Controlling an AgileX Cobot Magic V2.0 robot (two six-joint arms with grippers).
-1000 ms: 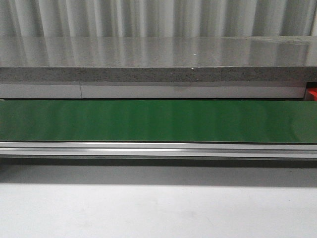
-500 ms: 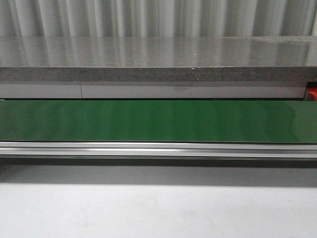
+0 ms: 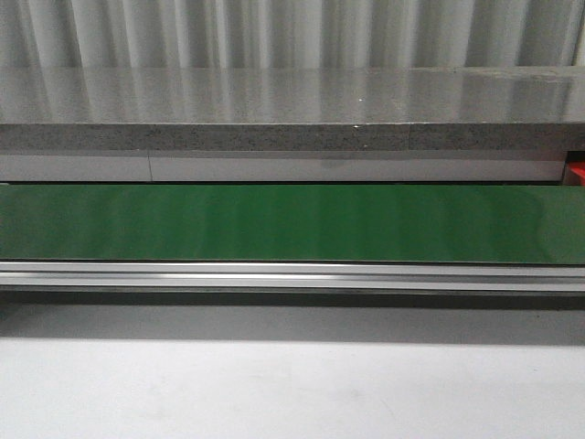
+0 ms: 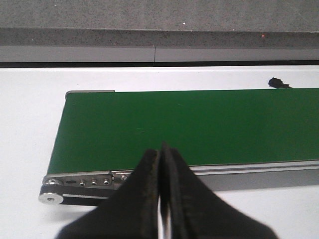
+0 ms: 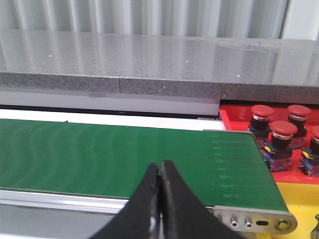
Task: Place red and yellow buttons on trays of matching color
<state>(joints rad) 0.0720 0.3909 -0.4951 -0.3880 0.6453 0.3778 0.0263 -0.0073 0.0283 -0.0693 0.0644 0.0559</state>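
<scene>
Buttons: four red-capped buttons (image 5: 284,130) visible in the right wrist view, clustered in the red tray (image 5: 234,119) past the end of the green conveyor belt (image 5: 124,157); one of them is cut by the frame edge. Yellow tray (image 5: 299,199) lies just nearer than the red one, touching or nearly touching it; whether it holds a button cannot be told. No yellow button is seen in any view.

Right gripper (image 5: 160,174): fingers pressed together, holding nothing, above the near rail of the belt, short of the belt's end roller (image 5: 259,223). Belt surface ahead of it is bare up to its far edge.

Left gripper (image 4: 160,159): fingers pressed together, holding nothing, over the near rail close to the other belt end, where the roller (image 4: 52,194) and side plate show. White table (image 4: 30,129) lies open beyond that end. One small black object (image 4: 276,82) sits on the table just past the belt's far edge.

Front view: white table in the foreground, then aluminium rail (image 3: 292,274), green belt across the full width, then a grey stone ledge (image 3: 292,110) and corrugated wall (image 3: 292,32). A sliver of red tray shows at the right edge. Neither arm appears here.
</scene>
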